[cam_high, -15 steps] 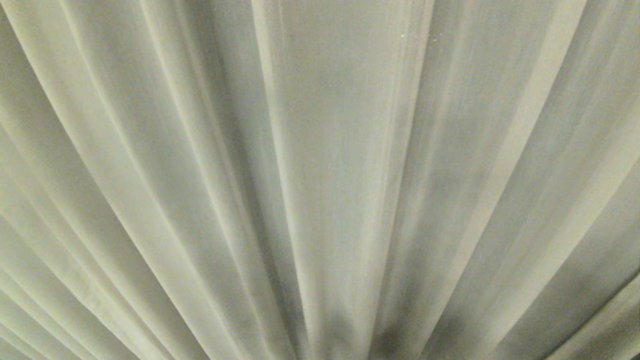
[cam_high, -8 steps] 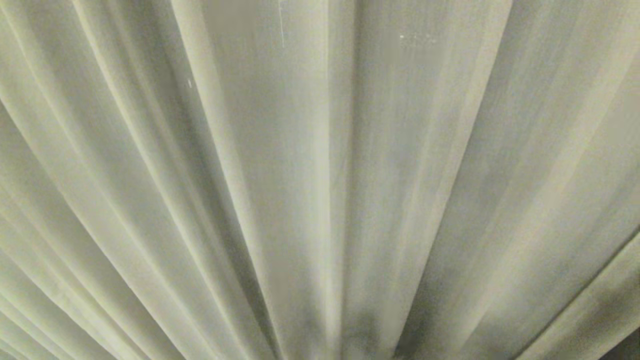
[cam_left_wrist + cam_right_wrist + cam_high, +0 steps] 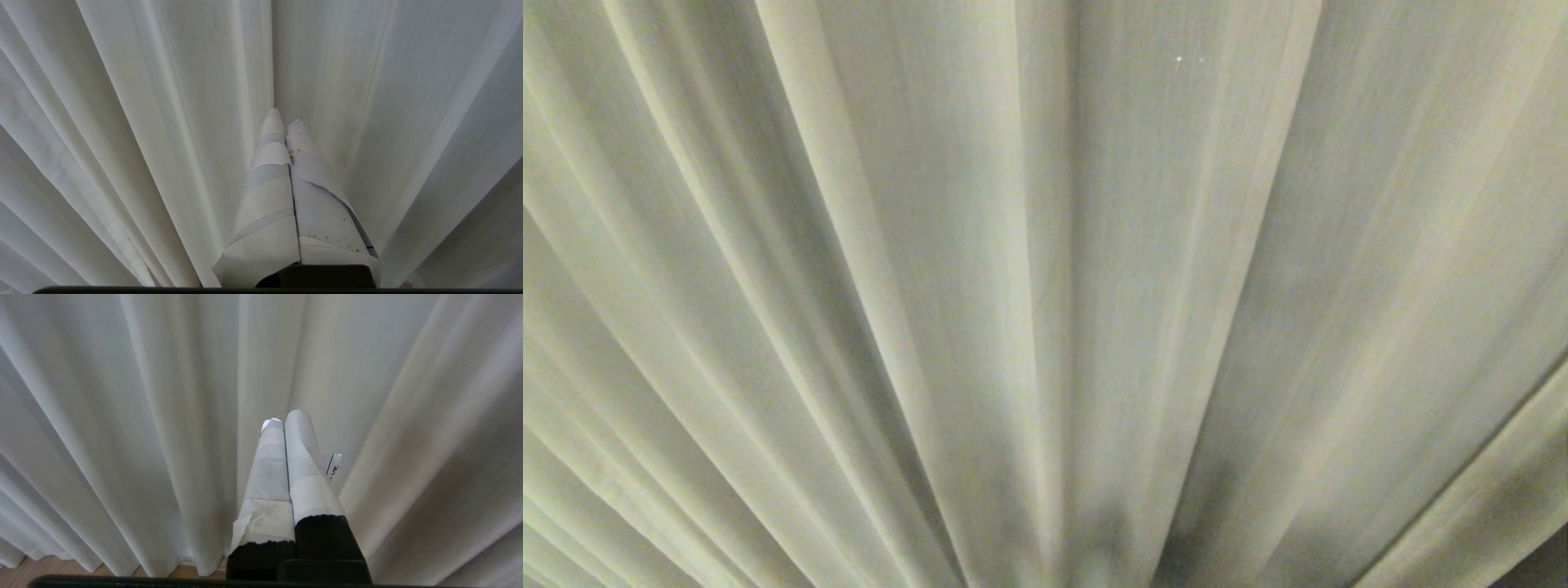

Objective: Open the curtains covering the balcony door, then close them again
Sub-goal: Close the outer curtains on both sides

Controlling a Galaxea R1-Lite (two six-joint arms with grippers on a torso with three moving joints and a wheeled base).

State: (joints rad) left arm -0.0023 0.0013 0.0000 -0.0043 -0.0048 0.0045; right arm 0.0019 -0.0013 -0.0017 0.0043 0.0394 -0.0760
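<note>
Curtains (image 3: pixel 1045 294) drawn — both pincers pressed together, empty

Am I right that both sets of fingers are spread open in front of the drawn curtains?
Not quite. Both wrist views show the left gripper and right gripper with fingers pressed shut, holding nothing, in front of the drawn curtains.

- Curtains (image 3: pixel 1045 294) fill the whole head view, folds fanning out from the bottom centre to the upper corners
- Left gripper (image 3: pixel 286 116) rises from the bottom centre of its wrist view, tips at a fold in mid frame, curtain on both sides
- Right gripper (image 3: pixel 284 416) sits at the bottom centre of its view, curtain behind it
- Floor (image 3: pixel 41 567) shows under the hem, lower left of that frame
</note>
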